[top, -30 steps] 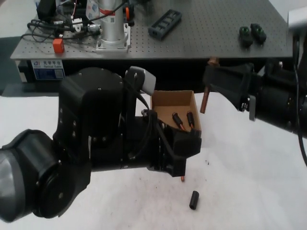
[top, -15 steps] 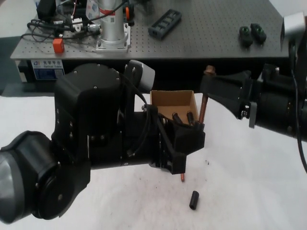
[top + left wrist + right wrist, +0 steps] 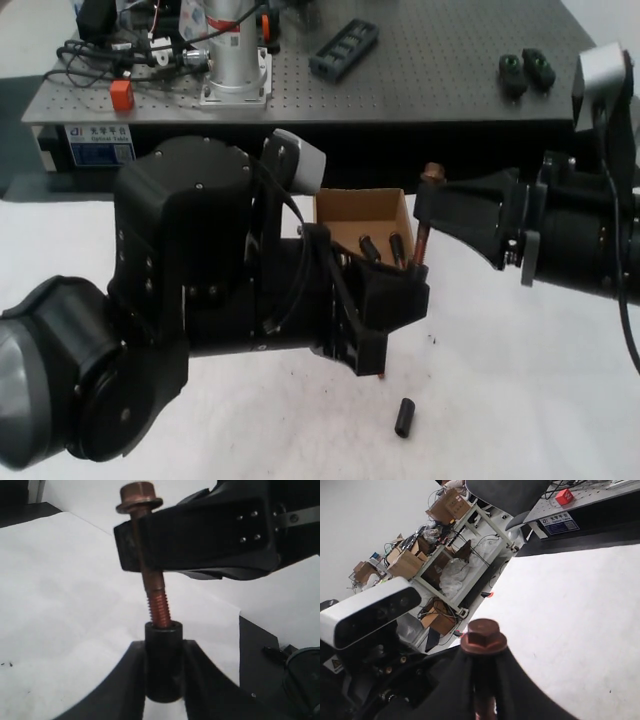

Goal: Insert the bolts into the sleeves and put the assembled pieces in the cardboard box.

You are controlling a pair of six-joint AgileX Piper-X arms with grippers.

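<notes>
Sleeve [image 3: 163, 655], short and black, upright between the two fingers [image 3: 120, 695] of the left claw [image 3: 163, 680]. Squeezed from both sides, open end up. Sits at the tip of the big black arm on the left of the high view, above the white counter [image 3: 520, 380].

Next, close by that claw, cardboard box [image 3: 365, 205], open on top. Two finished pieces [image 3: 370, 246] inside, side by side, black with copper ends. Nearer the camera, spare sleeve [image 3: 404, 417], black, alone on the counter, apart from the box.

Then the bolt [image 3: 156, 600], copper in colour, straight up and down, head on top. Threaded tip just inside the mouth of the held sleeve. Most of the shaft above it.

On the right, right claw [image 3: 485, 685], closed on the bolt, pinching the shaft just under the head. Comes in from the right side of the counter.

Far behind, dark board [image 3: 450, 70] full of little holes. On it, left to right: red block [image 3: 121, 95], silver post [image 3: 235, 55], black tray [image 3: 343, 48], two small black parts [image 3: 525, 72].
</notes>
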